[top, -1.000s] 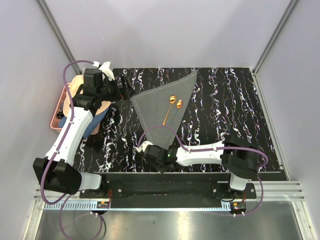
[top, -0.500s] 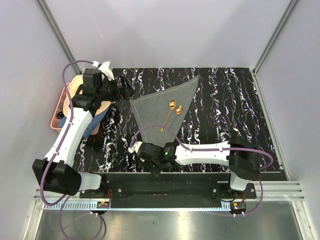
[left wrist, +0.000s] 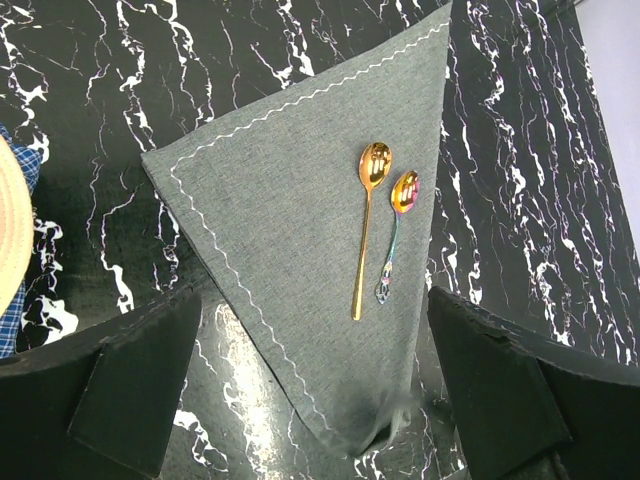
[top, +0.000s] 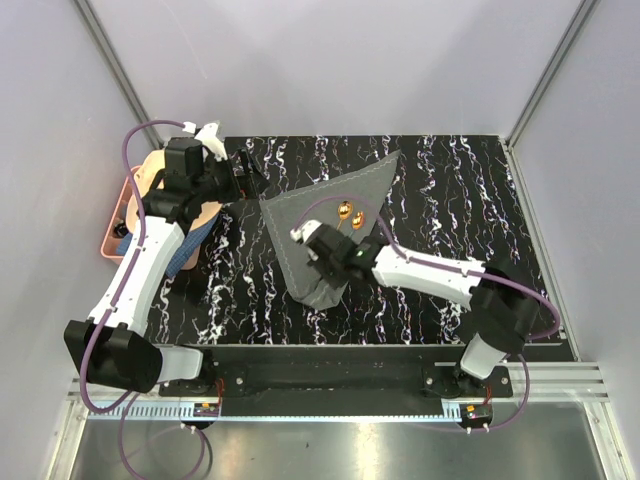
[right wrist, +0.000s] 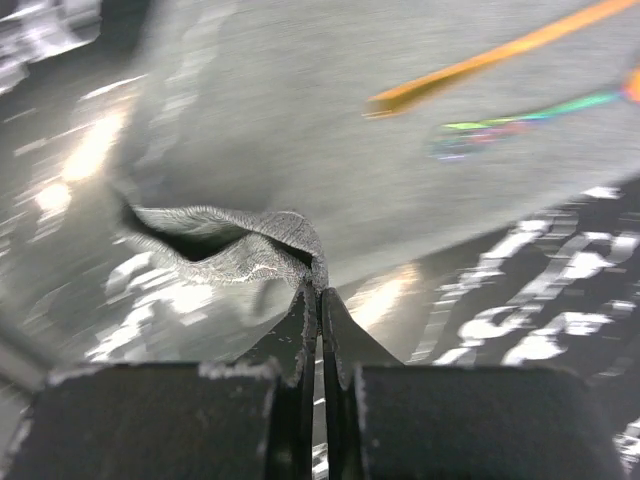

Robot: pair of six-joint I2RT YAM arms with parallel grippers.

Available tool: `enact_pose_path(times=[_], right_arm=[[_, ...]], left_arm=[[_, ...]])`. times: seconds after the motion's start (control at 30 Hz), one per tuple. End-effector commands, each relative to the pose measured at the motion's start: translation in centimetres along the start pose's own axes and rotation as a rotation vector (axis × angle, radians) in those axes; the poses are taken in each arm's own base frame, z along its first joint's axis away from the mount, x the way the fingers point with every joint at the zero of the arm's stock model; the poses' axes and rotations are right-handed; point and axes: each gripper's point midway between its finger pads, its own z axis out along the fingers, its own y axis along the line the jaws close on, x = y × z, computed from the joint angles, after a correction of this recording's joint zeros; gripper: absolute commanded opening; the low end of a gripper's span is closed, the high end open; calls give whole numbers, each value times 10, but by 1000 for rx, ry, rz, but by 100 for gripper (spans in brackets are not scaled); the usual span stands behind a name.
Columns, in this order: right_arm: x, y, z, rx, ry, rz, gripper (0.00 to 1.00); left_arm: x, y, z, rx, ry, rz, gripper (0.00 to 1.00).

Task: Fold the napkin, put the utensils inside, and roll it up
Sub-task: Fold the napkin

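Though limp, napkin in right tool.

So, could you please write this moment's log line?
right jaws: shut on napkin; left jaws: open; gold spoon, iridescent spoon: on napkin

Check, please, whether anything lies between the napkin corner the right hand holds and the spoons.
Nothing visible does. The right hand pinches the napkin corner, and only bare grey cloth separates it from the gold spoon and the smaller spoon.

A robotics lab test cell: pale walls on aluminium posts enclose a black marbled surface; a cabled left arm and right arm are bolted at its near edge.
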Motion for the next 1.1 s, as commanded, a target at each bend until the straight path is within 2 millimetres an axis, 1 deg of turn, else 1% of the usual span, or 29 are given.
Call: enact_pose_path(times=[0.0,0.07,0.1,0.17,0.2,0.27,0.3,0.37,0.4,0.43,0.57,0.67,0.9,1.07], right_arm=[[-23,-57,5,110,-84,4,0],[-21,-74,14,134,-69,17,0],[-20,-88,18,152,-60,30,0],[-24,-103,21,172,-68,45,0],[-25,-115,23,182,-64,56,0],[-29,-128,25,194,-65,54,0],[-31,-142,28,210,-64,74,0],[-31,-155,31,222,-55,74,0],[-34,-161,33,228,-57,80,0],[-33,-172,33,241,-52,95,0],[-44,-191,32,257,-67,104,0],[-47,-205,33,271,-64,112,0],[-49,-234,40,310,-47,116,0],[-43,-250,41,328,-25,131,0]], left_arm=[[-14,-2,-8,-5,-67,40,99],[-13,-2,-7,-2,-63,40,99],[-13,-3,-7,1,-65,39,99],[-14,-3,-7,4,-64,39,99],[-12,-4,-6,8,-58,37,99],[-12,-4,-6,10,-55,35,99],[-11,-4,-5,11,-54,34,99],[-10,-4,-3,15,-45,31,99],[-9,-4,-3,14,-43,32,99],[-9,-3,-1,13,-42,29,99],[-5,-2,4,15,-23,23,99],[-3,-1,7,18,-12,18,99],[0,1,10,15,-3,15,99],[1,2,12,14,6,12,99]])
